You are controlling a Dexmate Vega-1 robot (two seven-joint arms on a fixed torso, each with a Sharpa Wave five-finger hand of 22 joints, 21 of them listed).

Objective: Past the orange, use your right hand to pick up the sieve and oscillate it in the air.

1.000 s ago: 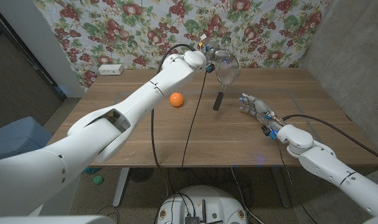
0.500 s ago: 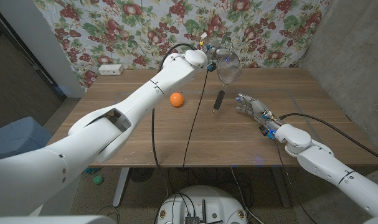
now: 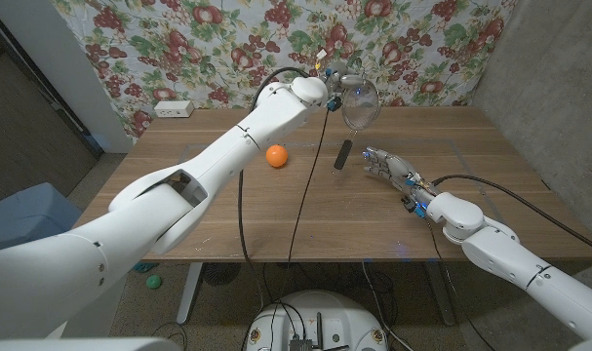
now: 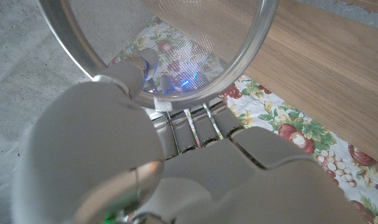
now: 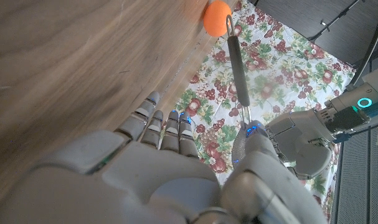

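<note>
1. The sieve (image 3: 358,100) sits higher and closer to the floral cloth (image 3: 227,44) than a second ago, its dark handle tilted down toward the table (image 3: 227,210).
2. The left hand (image 3: 336,82) grasps the sieve by its rim, holding it in the air past the orange (image 3: 276,155).
3. The right hand (image 3: 385,166) has crept closer to the handle's tip; its fingers are spread, grasping nothing, and seem just short of touching it.
4. The orange has not moved on the wooden table.
5. A white box (image 3: 174,109) lies at the table's far left corner by the cloth; a concrete wall (image 3: 559,88) stands to the right.
</note>
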